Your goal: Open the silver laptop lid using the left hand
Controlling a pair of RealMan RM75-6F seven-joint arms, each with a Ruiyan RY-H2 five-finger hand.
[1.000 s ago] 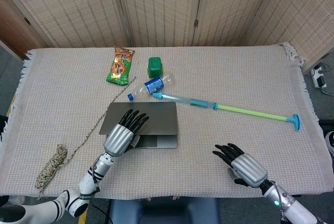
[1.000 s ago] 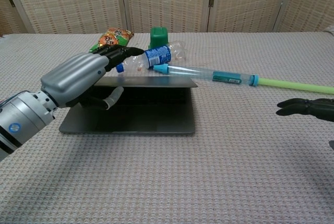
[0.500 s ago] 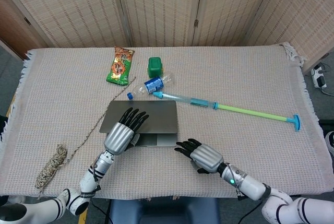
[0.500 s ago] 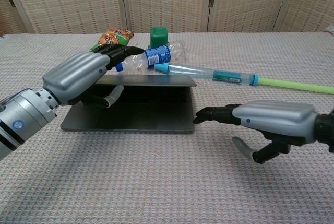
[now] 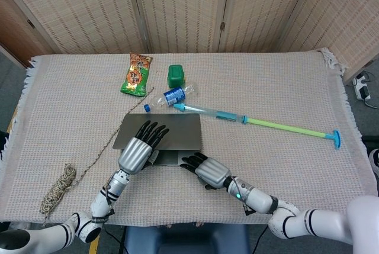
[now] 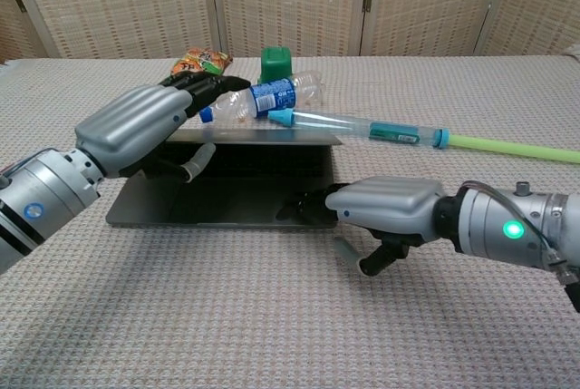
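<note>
The silver laptop (image 5: 173,137) lies near the table's front, its lid (image 6: 272,139) raised a little off the base (image 6: 217,209). My left hand (image 5: 138,151) (image 6: 140,126) lies over the lid's left front part, fingers stretched across the top and thumb (image 6: 194,161) tucked under the lid's edge. My right hand (image 5: 205,170) (image 6: 388,210) lies flat at the laptop's front right corner. Its dark fingertips (image 6: 304,205) rest on the base and it holds nothing.
A plastic bottle (image 5: 169,97) (image 6: 268,99) lies just behind the lid, touching a long teal and green pump rod (image 5: 260,124) (image 6: 390,131). Further back are a green cup (image 5: 176,76) and a snack bag (image 5: 136,73). Twine (image 5: 58,188) trails at the front left.
My right hand has swept left across the table from the front right to the laptop's front right corner. The left hand stays on the lid, which has risen slightly.
</note>
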